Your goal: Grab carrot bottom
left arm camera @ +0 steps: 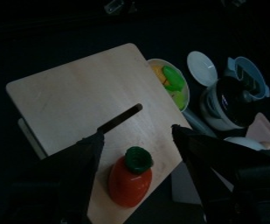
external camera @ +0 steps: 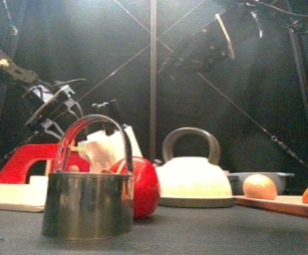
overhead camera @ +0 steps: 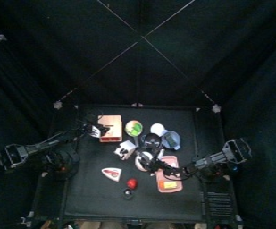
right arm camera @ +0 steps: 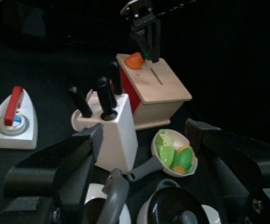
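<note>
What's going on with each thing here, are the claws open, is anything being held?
Left gripper: open, jaws either side of the carrot, above it.
Carrot: lying on the wooden box, not held.
Wooden box: flat on the table.
Right gripper: open, holding nothing.
Knife block: upright, handles sticking up.

Overhead, table-level front, two wrists; all share table (overhead camera: pixel 92 192).

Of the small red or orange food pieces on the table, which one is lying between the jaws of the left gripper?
The carrot on the tan board: orange with a green top, it lies between the open left gripper jaws. The red ball sits far away, near the table's front.
</note>
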Tool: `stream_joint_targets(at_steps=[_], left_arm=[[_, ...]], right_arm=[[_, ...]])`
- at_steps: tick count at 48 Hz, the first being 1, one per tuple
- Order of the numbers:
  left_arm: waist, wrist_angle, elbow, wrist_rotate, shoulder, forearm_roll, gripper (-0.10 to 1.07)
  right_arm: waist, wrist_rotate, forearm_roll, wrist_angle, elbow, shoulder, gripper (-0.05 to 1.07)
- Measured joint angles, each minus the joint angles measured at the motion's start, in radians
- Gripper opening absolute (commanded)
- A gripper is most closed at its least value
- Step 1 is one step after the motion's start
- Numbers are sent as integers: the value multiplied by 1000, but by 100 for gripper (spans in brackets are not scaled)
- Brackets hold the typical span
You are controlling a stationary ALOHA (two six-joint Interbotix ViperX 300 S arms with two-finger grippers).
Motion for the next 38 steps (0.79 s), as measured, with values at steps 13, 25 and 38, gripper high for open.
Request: stream_joint_targets(at_steps=[13,25,38], left_arm=[[-6,-84,0,3,-110,51,97],[-141,-195,25,5,-179,121,97],[-368,-275,41,6,-186,229,97]], right_arm=[[44,5,167,6,-17,-28,104],[95,-8,489,0,-23,-32,104],[189,-9,805,-41,23,-34,104]])
